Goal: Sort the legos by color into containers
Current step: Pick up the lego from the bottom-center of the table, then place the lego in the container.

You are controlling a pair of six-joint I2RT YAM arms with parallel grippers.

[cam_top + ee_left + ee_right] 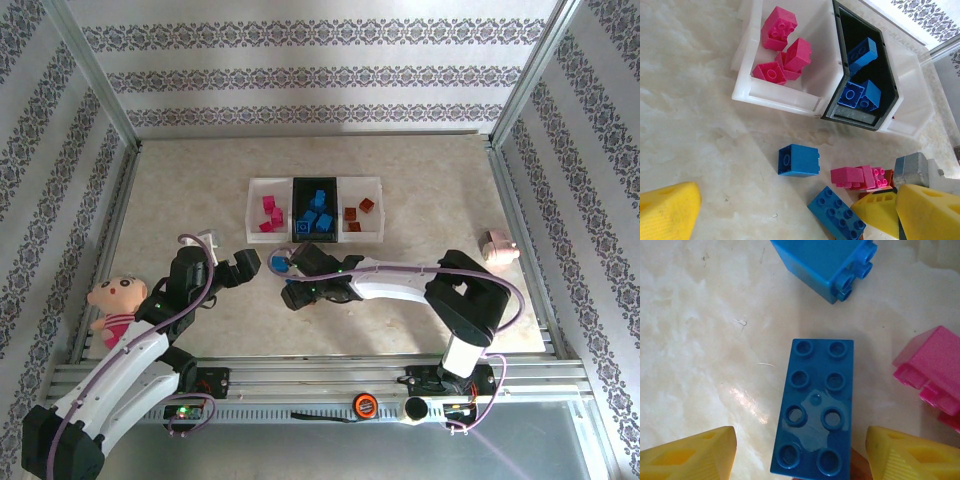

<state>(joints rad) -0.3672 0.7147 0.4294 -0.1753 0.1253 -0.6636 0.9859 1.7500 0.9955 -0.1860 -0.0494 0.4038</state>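
The black tray (886, 67) is being taken as the landmark. Blue legos (859, 95) are being held inside it. Magenta legos (785, 55) are being held in the left white tray (780, 97) joined to its left side, and orange-brown legos (366, 205) in the right white tray (374, 190) joined to its right side. On the desk (700, 125) just in front of the black tray, loose bricks are being seen unsorted: a blue cube brick (798, 160), a magenta cluster (862, 176) and a long blue brick (814, 410). The right pincer (801, 432) is being closed in front of the black tray, its yellow fingers (690, 455) being positioned on either side of the long blue brick without touching it. The left pincer (797, 200) is being held wide open, with nothing gripped, in front of the black tray and to its left.
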